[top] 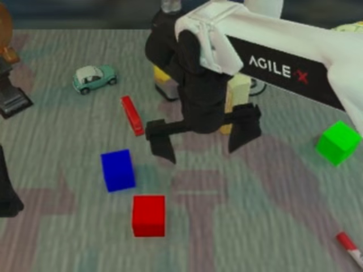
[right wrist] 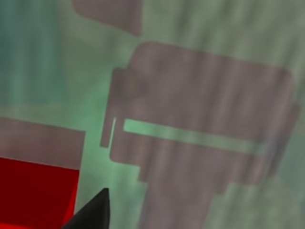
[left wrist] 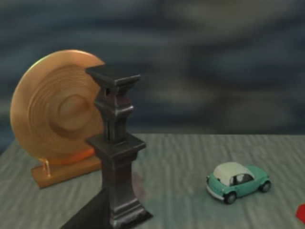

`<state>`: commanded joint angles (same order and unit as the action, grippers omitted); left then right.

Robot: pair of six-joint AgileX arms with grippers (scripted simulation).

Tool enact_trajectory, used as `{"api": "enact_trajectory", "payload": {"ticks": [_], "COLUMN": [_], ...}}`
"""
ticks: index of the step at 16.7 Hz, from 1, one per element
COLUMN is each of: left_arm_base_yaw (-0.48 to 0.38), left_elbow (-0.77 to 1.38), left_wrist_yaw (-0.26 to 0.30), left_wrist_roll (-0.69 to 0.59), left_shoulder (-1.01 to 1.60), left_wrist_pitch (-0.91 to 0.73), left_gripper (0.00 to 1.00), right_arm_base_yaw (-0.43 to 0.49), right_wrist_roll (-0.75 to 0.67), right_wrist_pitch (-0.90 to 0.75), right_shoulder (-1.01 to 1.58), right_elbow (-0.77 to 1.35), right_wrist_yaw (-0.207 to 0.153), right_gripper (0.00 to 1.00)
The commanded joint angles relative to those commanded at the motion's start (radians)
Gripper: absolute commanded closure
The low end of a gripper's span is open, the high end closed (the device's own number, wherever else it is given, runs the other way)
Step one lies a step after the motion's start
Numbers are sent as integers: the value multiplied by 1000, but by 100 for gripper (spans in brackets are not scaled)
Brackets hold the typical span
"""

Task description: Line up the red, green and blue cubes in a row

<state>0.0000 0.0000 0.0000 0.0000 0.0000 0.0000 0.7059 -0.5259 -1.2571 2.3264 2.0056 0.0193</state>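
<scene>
The red cube (top: 148, 215) sits near the table's front middle, and the blue cube (top: 118, 170) stands just behind it to the left, a small gap apart. Far off at the right lies the green cube (top: 338, 143). My right gripper (top: 203, 140) hangs open and empty over the middle of the table, behind and to the right of the red and blue cubes. In the right wrist view the red cube (right wrist: 38, 191) shows beside one black fingertip (right wrist: 93, 214). My left arm (top: 5, 192) is parked at the left edge.
A teal toy car (top: 94, 78) (left wrist: 237, 181) stands at the back left. A thin red bar (top: 132, 115) lies behind the blue cube. A dark pedestal (left wrist: 116, 152) and bronze disc (left wrist: 57, 119) stand far left. A red-and-white stick (top: 350, 247) lies front right.
</scene>
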Motion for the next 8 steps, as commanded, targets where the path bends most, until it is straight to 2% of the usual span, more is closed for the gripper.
{"api": "enact_trajectory", "payload": {"ticks": [8], "left_arm_base_yaw": [0], "left_elbow": [0], "left_wrist_yaw": [0], "left_wrist_roll": [0], "left_shoulder": [0], "left_wrist_pitch": [0], "left_gripper": [0], "right_arm_base_yaw": [-407], "right_wrist_roll": [792], "right_wrist_pitch": [82], "right_shoulder": [-110], "right_elbow": [-239], "right_wrist_yaw": [-10], "right_gripper": [0]}}
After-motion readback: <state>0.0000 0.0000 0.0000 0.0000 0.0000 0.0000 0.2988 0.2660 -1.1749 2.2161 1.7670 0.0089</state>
